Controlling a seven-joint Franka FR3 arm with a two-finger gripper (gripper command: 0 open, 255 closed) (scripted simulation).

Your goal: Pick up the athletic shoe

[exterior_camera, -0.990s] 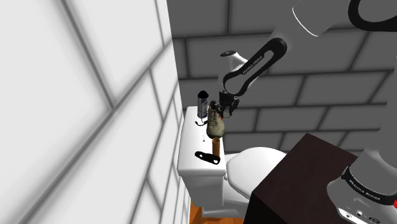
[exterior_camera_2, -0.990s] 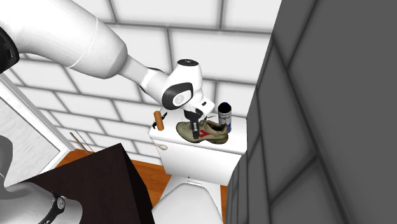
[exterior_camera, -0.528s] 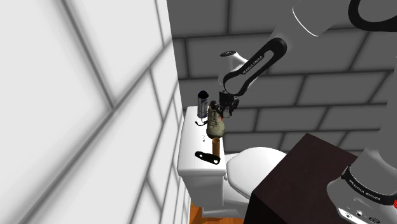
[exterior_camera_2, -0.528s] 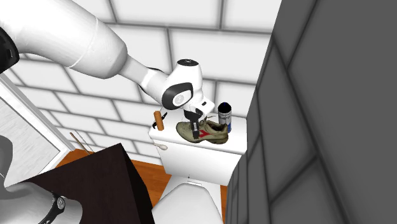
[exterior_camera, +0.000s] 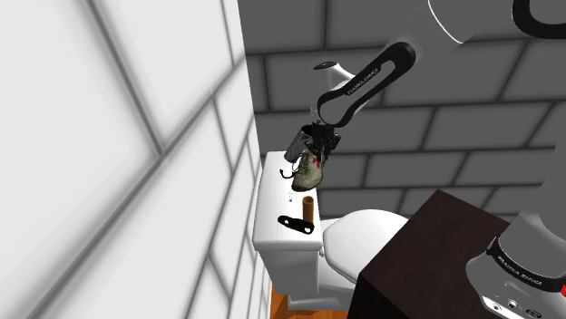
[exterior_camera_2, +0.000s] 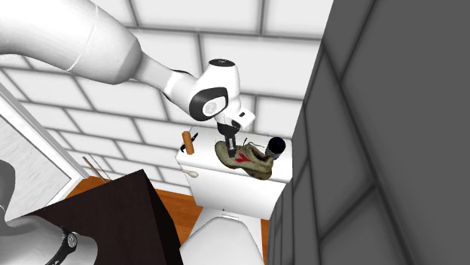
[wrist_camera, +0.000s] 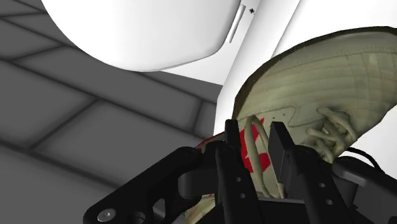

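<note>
Shoe (exterior_camera_2: 245, 159) clasped in fingers (wrist_camera: 283, 153), arm (exterior_camera: 363, 83) lettering illegible

athletic shoe (wrist_camera: 318, 83): cloth-like upper, streaked beige, matt; corded pale laces; flat red patch on the side
gripper (wrist_camera: 254, 137): black, matt, smooth, with small sunk screw heads
arm (exterior_camera_2: 75, 45): white shell, smooth, soft sheen
toilet tank (exterior_camera: 272, 227): white, smooth, faintly glossy
brown cylinder (exterior_camera: 308, 207): wood-coloured, matt
floor (exterior_camera_2: 181, 207): orange-brown, wood-like
stand (exterior_camera: 426, 236): dark brown, matt
walls (exterior_camera: 453, 136): tiled, flat matt, darker joints
</note>
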